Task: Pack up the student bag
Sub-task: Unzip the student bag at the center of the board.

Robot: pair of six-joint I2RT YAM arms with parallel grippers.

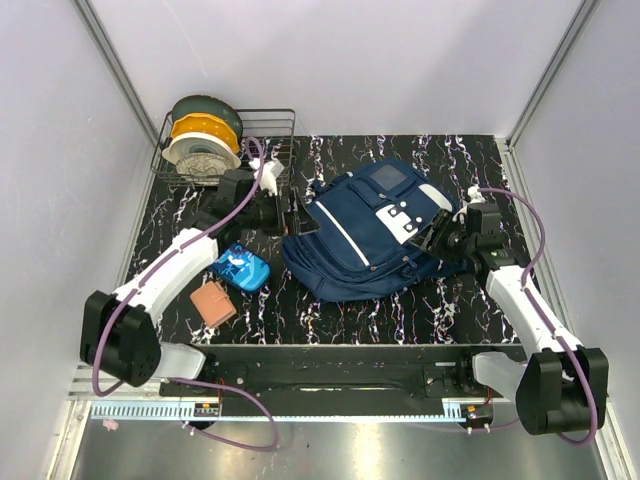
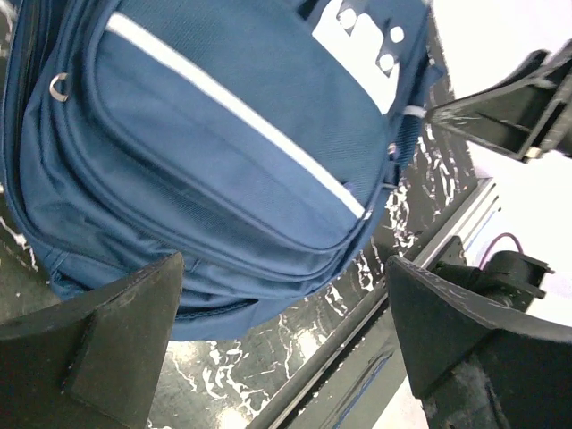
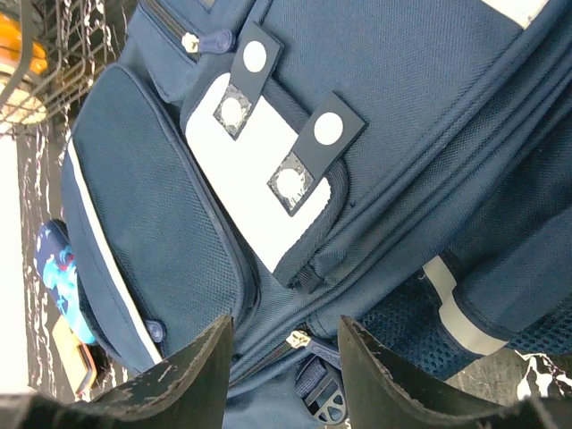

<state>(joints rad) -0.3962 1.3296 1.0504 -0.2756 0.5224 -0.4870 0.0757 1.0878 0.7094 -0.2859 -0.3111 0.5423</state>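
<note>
While left tool (image 2: 281, 304), right tool (image 3: 286, 338) gape at student bag (image 1: 358, 243), blue pouch (image 1: 241, 268), dish rack (image 1: 281, 128) sit left.

Robot test cell in a lab, not a lived-in room. Plain pale panels (image 1: 350, 60) close off three sides, framed by bare aluminium posts (image 1: 110, 60) at the far corners. Black, white-veined tabletop (image 1: 330, 310). Left arm (image 1: 160, 285) and right arm (image 1: 525, 300) bolted to a metal rail (image 1: 330, 385) at the near edge, purple cables (image 1: 530, 215) looping loose. Wire rack (image 1: 275, 125) far left holds plates and bowls.
</note>
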